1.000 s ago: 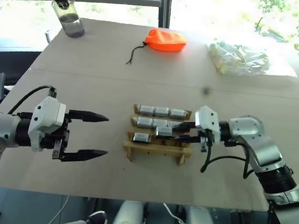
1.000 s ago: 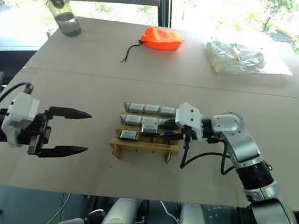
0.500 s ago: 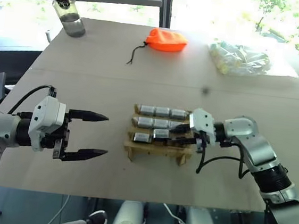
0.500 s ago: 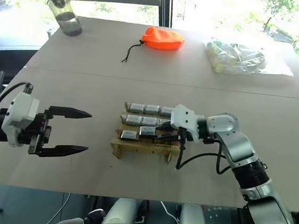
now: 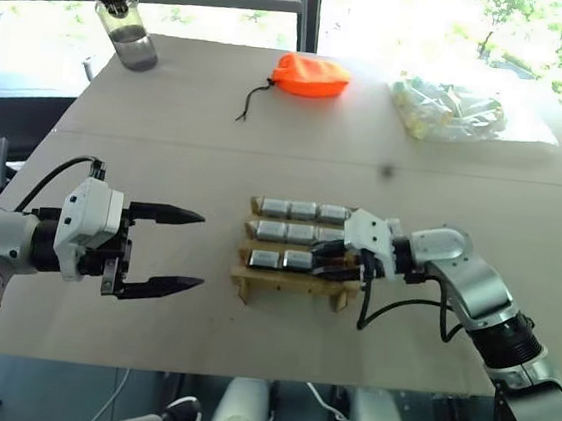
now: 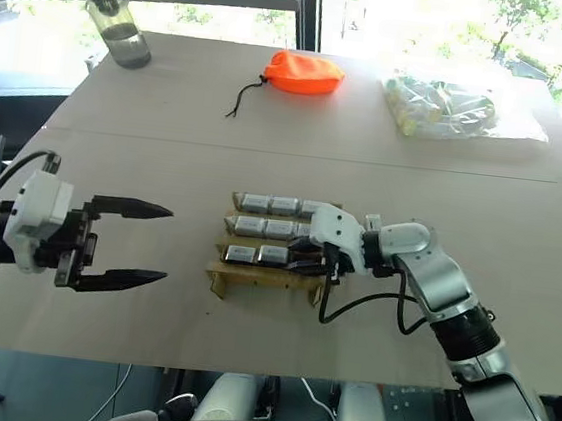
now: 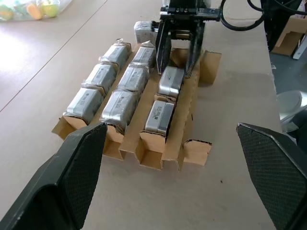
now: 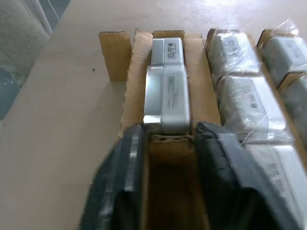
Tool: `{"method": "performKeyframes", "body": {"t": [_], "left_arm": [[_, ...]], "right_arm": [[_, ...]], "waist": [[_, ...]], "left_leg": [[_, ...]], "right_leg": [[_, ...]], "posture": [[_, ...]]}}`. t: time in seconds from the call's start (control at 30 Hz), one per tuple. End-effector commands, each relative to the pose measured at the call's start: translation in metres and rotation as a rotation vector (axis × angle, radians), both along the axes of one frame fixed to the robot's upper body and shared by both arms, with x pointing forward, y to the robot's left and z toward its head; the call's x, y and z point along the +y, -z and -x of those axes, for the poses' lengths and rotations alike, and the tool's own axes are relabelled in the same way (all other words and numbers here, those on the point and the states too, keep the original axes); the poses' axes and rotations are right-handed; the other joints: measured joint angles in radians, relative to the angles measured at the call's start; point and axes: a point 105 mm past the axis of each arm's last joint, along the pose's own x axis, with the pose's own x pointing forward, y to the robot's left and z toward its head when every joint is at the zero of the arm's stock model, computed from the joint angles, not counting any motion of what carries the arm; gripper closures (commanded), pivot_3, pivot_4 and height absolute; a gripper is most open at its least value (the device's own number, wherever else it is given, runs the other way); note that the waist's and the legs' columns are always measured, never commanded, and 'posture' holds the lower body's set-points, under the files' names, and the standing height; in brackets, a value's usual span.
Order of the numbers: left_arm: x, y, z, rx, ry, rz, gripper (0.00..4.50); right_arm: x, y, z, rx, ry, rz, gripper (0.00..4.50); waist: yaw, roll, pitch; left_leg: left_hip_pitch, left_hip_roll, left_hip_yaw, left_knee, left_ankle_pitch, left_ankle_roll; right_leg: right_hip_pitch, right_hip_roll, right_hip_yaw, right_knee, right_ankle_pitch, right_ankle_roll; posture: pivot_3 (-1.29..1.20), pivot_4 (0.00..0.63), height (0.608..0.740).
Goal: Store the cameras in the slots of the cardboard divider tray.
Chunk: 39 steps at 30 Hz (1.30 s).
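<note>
The cardboard divider tray (image 5: 243,285) lies at the table's middle and holds several wrapped silver-grey cameras. Its two back rows (image 5: 304,211) are full. The third row holds two cameras side by side (image 5: 264,259), and its right end is bare. My right gripper (image 5: 321,258) reaches in from the right. Its fingers (image 8: 130,158) stand slightly apart on either side of the near end of the middle camera (image 8: 166,98), which rests in its slot. My left gripper (image 5: 201,251) hovers open and empty, well to the left of the tray.
A water bottle (image 5: 120,18) stands at the far left corner. An orange pouch (image 5: 312,76) with a dark cord and a clear bag of pale items (image 5: 450,110) lie along the far side. Bare tabletop surrounds the tray, save for a loose silver-grey camera just to its right, behind my right gripper.
My right gripper has carried a camera down and to the left into the third row, beside the one there, and its fingers have parted. The left arm has stayed still.
</note>
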Motion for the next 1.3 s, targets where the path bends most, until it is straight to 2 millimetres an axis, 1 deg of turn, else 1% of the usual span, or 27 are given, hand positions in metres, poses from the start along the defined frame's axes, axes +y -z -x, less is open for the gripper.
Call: {"method": "performKeyframes", "body": {"t": [0.03,0.1,0.17,0.23,0.3,0.4,0.47,0.53,0.57,0.63,0.7,0.77,0.83,0.93,0.97,1.17,1.3], "left_arm": [[-0.002,-0.005,-0.001,-0.020,0.017,-0.008,0.00],[-0.002,-0.004,-0.002,-0.012,0.017,-0.010,0.00],[-0.002,-0.003,-0.002,-0.007,0.018,-0.014,0.00],[-0.003,-0.003,-0.003,-0.010,0.020,-0.011,0.00],[-0.004,-0.003,-0.005,-0.015,0.024,-0.006,0.00],[-0.007,-0.003,-0.007,-0.020,0.035,0.000,0.00],[-0.008,-0.003,-0.010,-0.021,0.041,0.001,0.00],[-0.009,-0.003,-0.012,-0.021,0.051,-0.001,0.00],[-0.009,-0.003,-0.013,-0.020,0.057,-0.002,0.00],[-0.010,-0.003,-0.016,-0.020,0.068,-0.004,0.00],[-0.010,-0.004,-0.019,-0.025,0.076,-0.008,0.00],[-0.009,-0.005,-0.022,-0.028,0.083,-0.013,0.00],[-0.008,-0.006,-0.025,-0.030,0.088,-0.016,0.00],[-0.010,-0.008,-0.028,-0.031,0.115,-0.019,0.00],[-0.011,-0.008,-0.029,-0.031,0.122,-0.019,0.00],[-0.013,-0.011,-0.034,-0.034,0.141,-0.025,0.00],[-0.012,-0.019,-0.043,-0.067,0.099,-0.005,0.00]], "right_arm": [[0.002,-0.025,0.006,-0.037,-0.022,-0.070,1.08],[0.001,-0.036,0.007,-0.053,-0.018,-0.108,0.05],[-0.002,-0.047,0.004,-0.069,0.010,-0.146,0.02],[-0.015,-0.058,-0.005,-0.110,0.090,-0.168,0.02],[-0.032,-0.065,-0.016,-0.160,0.196,-0.178,0.02],[-0.064,-0.070,-0.036,-0.220,0.428,-0.197,0.02],[-0.080,-0.074,-0.041,-0.230,0.553,-0.231,0.02],[-0.089,-0.073,-0.039,-0.228,0.649,-0.248,0.02],[-0.091,-0.072,-0.036,-0.217,0.685,-0.252,0.02],[-0.096,-0.067,-0.034,-0.199,0.814,-0.258,0.02],[-0.103,-0.054,-0.032,-0.202,0.959,-0.179,0.02],[-0.102,-0.044,-0.024,-0.159,1.034,-0.137,0.02],[-0.096,-0.040,-0.015,-0.113,1.054,-0.140,0.02],[-0.096,-0.021,-0.008,0.020,1.195,-0.125,0.02],[-0.097,-0.018,-0.008,0.042,1.228,-0.127,0.02],[-0.089,-0.015,-0.014,0.079,1.286,-0.165,0.02],[-0.087,-0.011,-0.018,0.074,1.303,-0.163,0.02]], "waist": [[0.000,0.000,0.000],[0.001,0.000,0.000],[0.001,0.000,0.000],[0.002,0.000,0.000],[0.003,0.000,0.000],[0.006,0.000,0.000],[0.004,0.000,0.000],[0.003,0.000,0.000],[0.001,0.000,0.000],[-0.002,0.000,0.000],[-0.005,0.000,0.000],[-0.005,0.000,0.000],[-0.005,0.000,0.000],[-0.006,0.000,0.000],[-0.007,0.000,0.000],[-0.015,0.000,0.000],[-0.020,0.000,0.000]], "left_leg": [[0.000,0.000,0.000,0.000,0.000,0.000],[0.000,0.000,0.000,0.000,0.000,0.000],[0.000,0.000,0.000,0.000,0.000,0.000],[0.000,0.000,0.000,0.000,0.000,0.000],[0.000,0.000,0.000,0.000,0.000,0.000],[-0.001,-0.001,-0.001,0.000,0.000,0.000],[-0.001,-0.001,-0.001,0.000,0.000,0.000],[-0.001,-0.001,-0.001,-0.001,0.000,0.000],[-0.001,0.000,-0.001,-0.001,0.000,0.000],[-0.001,0.000,0.000,-0.002,0.000,0.000],[-0.001,0.000,0.000,-0.002,0.000,0.000],[-0.001,0.000,0.000,-0.002,0.000,0.000],[-0.001,0.000,0.001,-0.001,0.000,0.000],[0.000,0.000,0.001,-0.001,0.000,0.000],[-0.001,0.000,0.000,-0.001,0.000,0.000],[-0.001,-0.001,0.001,-0.001,0.000,0.000],[-0.001,-0.001,0.000,-0.001,0.000,0.000]], "right_leg": [[0.000,0.000,0.000,0.000,0.000,0.000],[0.000,0.000,0.000,0.000,0.000,0.000],[0.000,0.000,0.000,0.000,0.000,0.000],[0.000,0.000,0.000,0.000,0.000,0.000],[0.000,0.000,0.000,0.000,0.000,0.000],[0.000,-0.001,-0.001,-0.001,0.000,0.000],[0.000,-0.001,-0.001,-0.001,0.000,0.000],[0.000,-0.001,-0.001,-0.001,0.000,0.000],[0.000,-0.001,-0.001,0.000,0.000,0.000],[-0.001,0.000,0.000,0.000,0.000,0.000],[-0.001,0.000,0.000,0.000,0.000,0.000],[-0.001,0.000,0.000,0.001,0.000,0.000],[-0.001,0.000,0.001,0.000,0.000,0.000],[-0.001,0.000,0.001,0.000,0.000,0.000],[-0.001,0.001,0.001,0.001,0.000,0.000],[-0.001,0.000,0.001,0.000,0.000,0.000],[-0.001,0.001,0.001,0.000,0.000,0.000]], "posture": [[0.00,0.150,0.740],[0.00,0.150,0.740],[0.00,0.150,0.740],[0.00,0.150,0.740],[0.00,0.150,0.740],[0.00,0.150,0.740],[0.00,0.150,0.740],[0.00,0.150,0.740],[0.00,0.150,0.740],[0.00,0.150,0.740],[0.00,0.150,0.740],[0.00,0.150,0.740],[0.00,0.150,0.740],[0.00,0.150,0.740],[0.00,0.150,0.740],[0.00,0.150,0.740],[0.00,0.150,0.740]]}}
